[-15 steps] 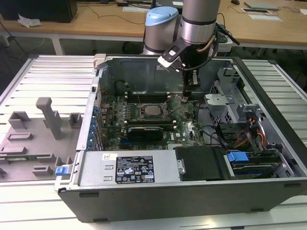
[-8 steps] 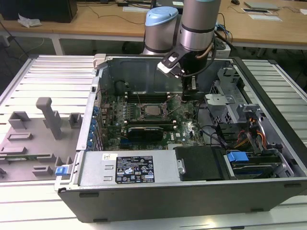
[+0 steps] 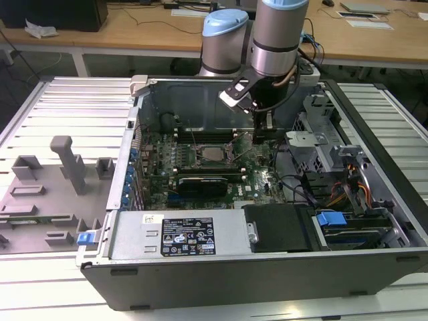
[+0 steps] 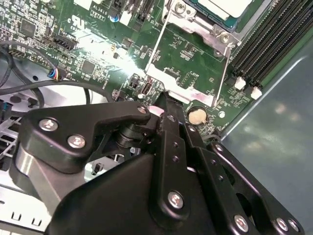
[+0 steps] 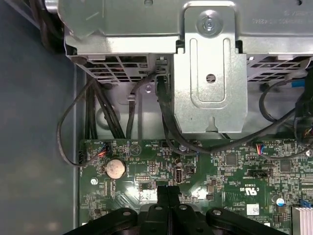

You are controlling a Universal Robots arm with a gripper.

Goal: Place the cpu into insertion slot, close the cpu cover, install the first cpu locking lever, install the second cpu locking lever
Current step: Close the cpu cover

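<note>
The cpu (image 3: 212, 155) (image 4: 225, 6) lies flat in the insertion slot (image 4: 205, 27), its pale metal top facing up. The cpu cover (image 4: 178, 87) (image 3: 241, 139), a thin silvery frame, stands tilted up from the slot's edge, and green board shows through its window. My gripper (image 4: 164, 98) (image 5: 167, 188) (image 3: 267, 124) is shut with nothing between its black fingers. Its tip sits right at the cover's free end bar; whether it touches the bar I cannot tell.
A coin battery (image 4: 197, 115) (image 5: 115, 168) lies beside the fingertips. Black memory slots (image 4: 274, 39) run along the slot. A metal drive cage (image 5: 210, 73) and black cables (image 5: 98, 112) stand close by. The black graphics card (image 3: 207, 182) and the case walls (image 3: 127, 160) hem in the board.
</note>
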